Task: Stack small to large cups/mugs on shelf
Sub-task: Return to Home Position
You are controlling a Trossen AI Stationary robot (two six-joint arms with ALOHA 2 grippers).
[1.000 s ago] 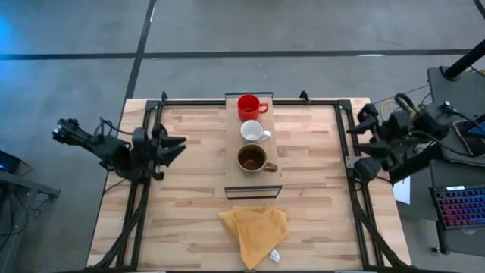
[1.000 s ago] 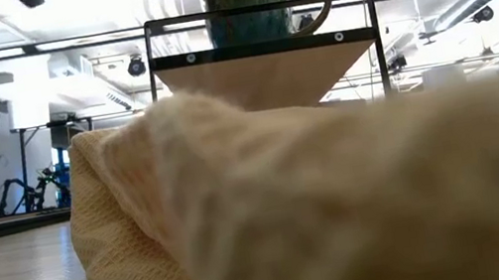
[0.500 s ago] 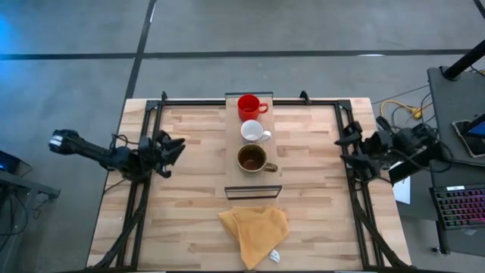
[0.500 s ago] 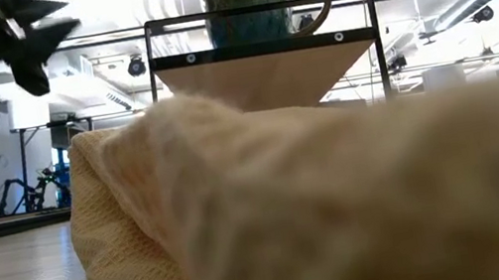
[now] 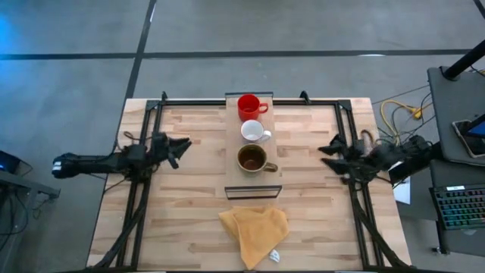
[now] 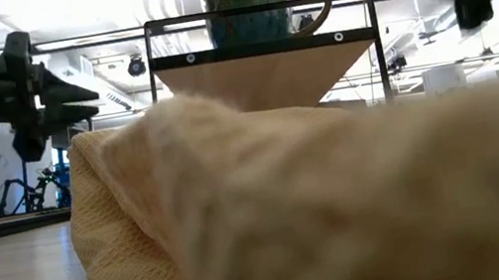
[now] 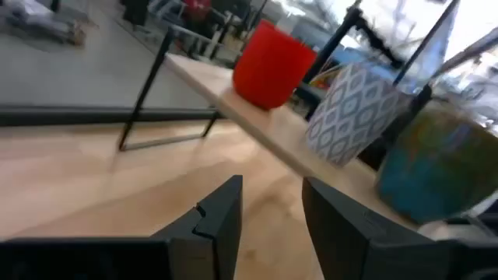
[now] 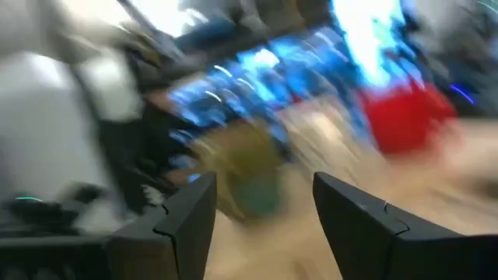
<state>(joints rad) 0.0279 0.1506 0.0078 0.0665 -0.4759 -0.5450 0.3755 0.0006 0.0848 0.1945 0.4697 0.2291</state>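
Three mugs stand upright in a row on the raised shelf (image 5: 233, 171). The red mug (image 5: 248, 106) is at the far end, the white mug (image 5: 254, 131) in the middle and the brown mug (image 5: 252, 158) nearest. My left gripper (image 5: 180, 144) is open and empty, left of the shelf; its wrist view shows the red mug (image 7: 272, 66), the white mug (image 7: 350, 113) and the brown mug (image 7: 436, 167). My right gripper (image 5: 326, 148) is open and empty, right of the shelf. Its wrist view is blurred, with the red mug (image 8: 408, 117) and the brown mug (image 8: 249, 175) ahead.
A crumpled yellow cloth (image 5: 254, 231) lies on the table near its front edge, below the shelf's near end, and fills most of the low view (image 6: 291, 214). Dark frame rails (image 5: 144, 152) run along both table sides. Bare planks lie between each gripper and the shelf.
Both arms have come down and stretched out well above the table. My right gripper has moved toward the table's left, nearer the shelf. My left gripper has dropped to about the height of the shelf board. The mugs and the cloth have stayed put.
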